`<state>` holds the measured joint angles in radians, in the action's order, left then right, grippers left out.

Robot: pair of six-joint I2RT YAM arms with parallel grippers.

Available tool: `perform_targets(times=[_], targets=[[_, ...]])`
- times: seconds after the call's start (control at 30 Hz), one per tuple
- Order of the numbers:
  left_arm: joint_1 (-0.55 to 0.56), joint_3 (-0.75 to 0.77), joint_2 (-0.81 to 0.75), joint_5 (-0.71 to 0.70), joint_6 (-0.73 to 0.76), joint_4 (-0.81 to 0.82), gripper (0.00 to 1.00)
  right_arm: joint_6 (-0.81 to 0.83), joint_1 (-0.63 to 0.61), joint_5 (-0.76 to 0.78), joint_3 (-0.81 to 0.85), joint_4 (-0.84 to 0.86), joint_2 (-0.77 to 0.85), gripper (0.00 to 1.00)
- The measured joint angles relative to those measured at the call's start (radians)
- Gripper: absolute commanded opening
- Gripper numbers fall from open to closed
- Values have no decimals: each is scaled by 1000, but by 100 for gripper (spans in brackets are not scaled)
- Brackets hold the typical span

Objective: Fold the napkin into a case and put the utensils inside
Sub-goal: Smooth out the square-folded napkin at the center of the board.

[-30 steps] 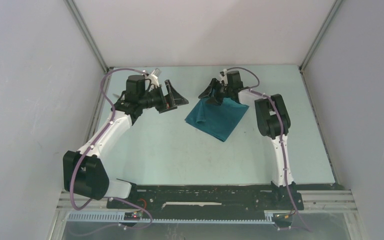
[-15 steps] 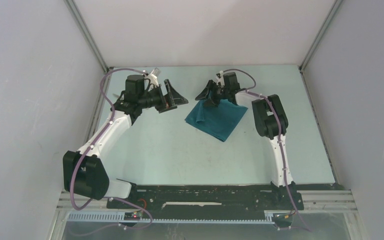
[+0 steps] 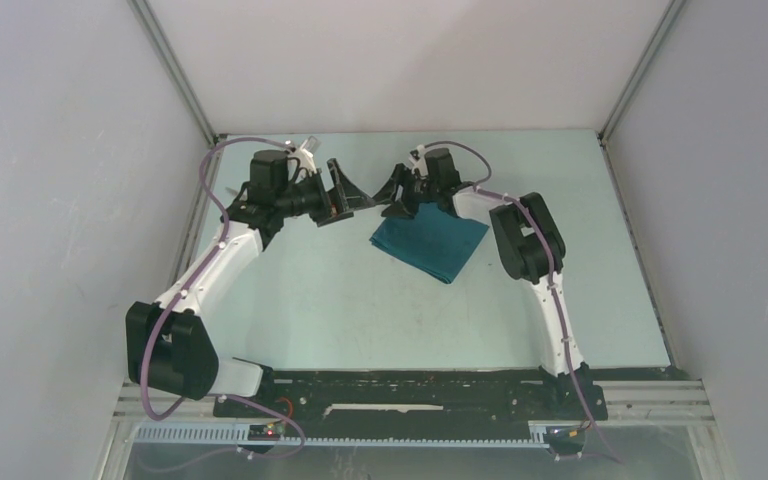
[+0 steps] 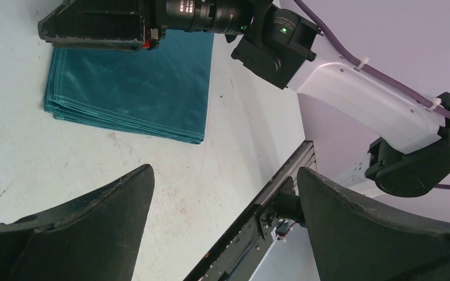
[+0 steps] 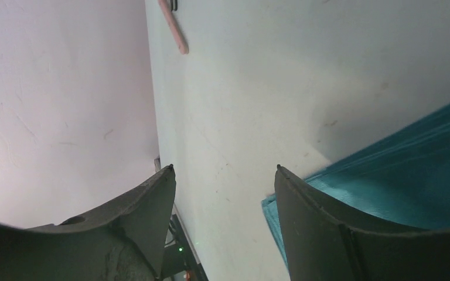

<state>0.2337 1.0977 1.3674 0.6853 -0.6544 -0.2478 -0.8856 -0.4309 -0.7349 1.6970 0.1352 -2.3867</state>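
Note:
The teal napkin (image 3: pixel 430 243) lies flat on the table as a folded, layered rectangle, also seen in the left wrist view (image 4: pixel 135 88). My right gripper (image 3: pixel 397 192) hovers at the napkin's far left corner, open, with bare table between its fingers (image 5: pixel 224 168); one finger overlaps the cloth's edge (image 5: pixel 398 170). My left gripper (image 3: pixel 352 196) is wide open just left of it, above the table (image 4: pixel 224 172), holding nothing. The two grippers nearly face each other. The utensils are out of view.
Grey walls enclose the pale table (image 3: pixel 360 300) on three sides. A thin pinkish strip (image 5: pixel 173 26) lies on the table by the wall. The black base rail (image 3: pixel 410 385) runs along the near edge.
The right arm has swung left, carrying its open gripper from above the napkin's far edge to its far left corner, closer to the left gripper. The left arm has stayed put.

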Motion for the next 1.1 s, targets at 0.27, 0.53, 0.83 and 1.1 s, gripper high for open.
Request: perform_targets(times=[0.27,0.53,0.83,1.1], targets=[[-1,-6,0,0,0,0,100,114,5,79,-158,-224,240,70],[0,-4,28,-40,12,-5,98,285,19,312,-392,-563,650,72],[30,171,367,-206,45,-129,80,129,162,388,-784,-595,821,70],[76,363,577,-337,52,-186,64,-52,179,330,-975,-365,815,61]])
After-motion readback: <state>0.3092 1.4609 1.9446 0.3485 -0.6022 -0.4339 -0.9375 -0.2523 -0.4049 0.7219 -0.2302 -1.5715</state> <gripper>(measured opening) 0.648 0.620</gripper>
